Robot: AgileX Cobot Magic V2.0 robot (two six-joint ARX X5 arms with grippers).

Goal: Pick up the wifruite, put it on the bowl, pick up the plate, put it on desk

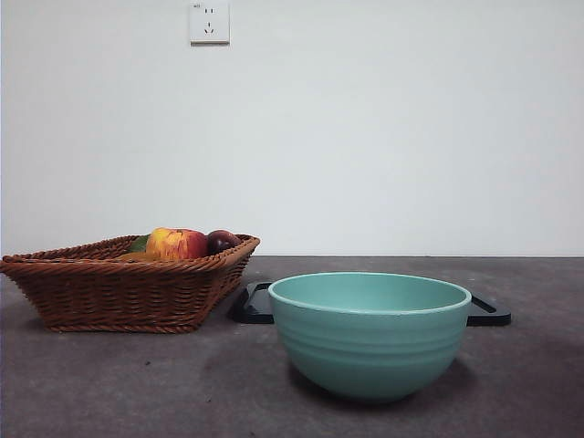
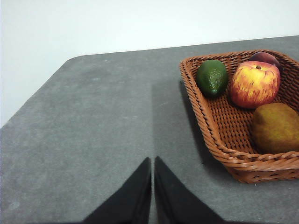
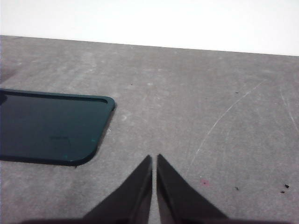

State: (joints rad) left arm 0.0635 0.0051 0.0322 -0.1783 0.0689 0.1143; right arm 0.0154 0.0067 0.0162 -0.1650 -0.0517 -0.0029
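Observation:
The wifruite, a dull orange-brown oval fruit, lies in a brown wicker basket beside a red-and-yellow apple. In the front view only a sliver of the wifruite peeks over the basket rim. The teal bowl stands empty near the front of the desk. A flat dark plate lies on the desk behind the bowl, its edges showing. My left gripper is shut over bare desk beside the basket. My right gripper is shut near the plate's corner.
The basket also holds a green avocado and a dark purple fruit. A wall socket sits on the white wall behind. The desk's rounded corner lies beyond my left gripper.

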